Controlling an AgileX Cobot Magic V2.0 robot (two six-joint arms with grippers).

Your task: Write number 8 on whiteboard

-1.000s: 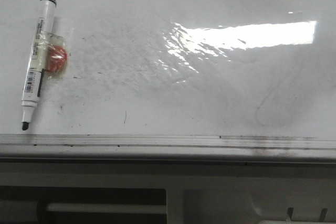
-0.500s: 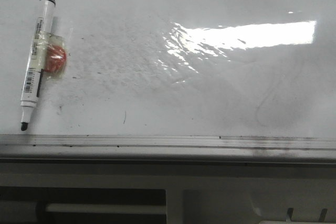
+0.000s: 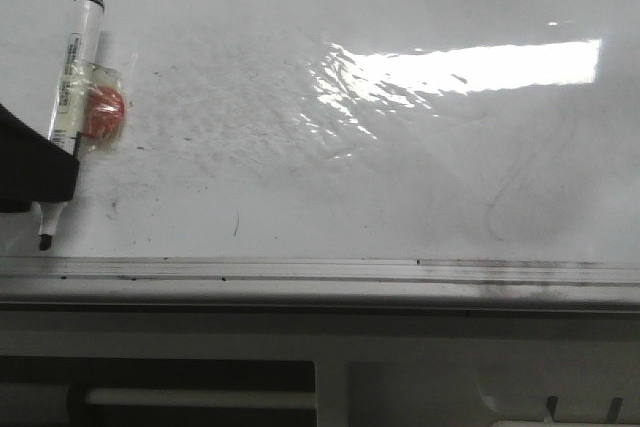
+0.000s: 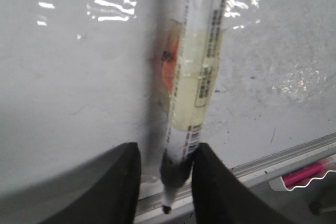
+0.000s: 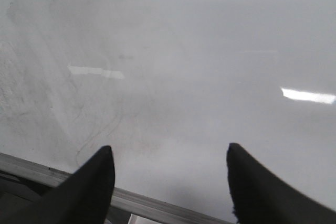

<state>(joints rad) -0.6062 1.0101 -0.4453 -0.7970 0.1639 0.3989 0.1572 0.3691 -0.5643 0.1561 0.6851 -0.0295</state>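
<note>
Seemingly unclamped, left claw (image 4: 166, 174) astride slim cylindrical marker (image 4: 197, 72) on glossy whiteboard (image 3: 400, 177).

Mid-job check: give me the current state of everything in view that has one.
marker: uncapped, lying flat on the board, not lifted
left gripper: open, fingers either side of the marker's tip end
right gripper: open, empty, over the board
whiteboard: no 8 written, only grey smudges
</note>
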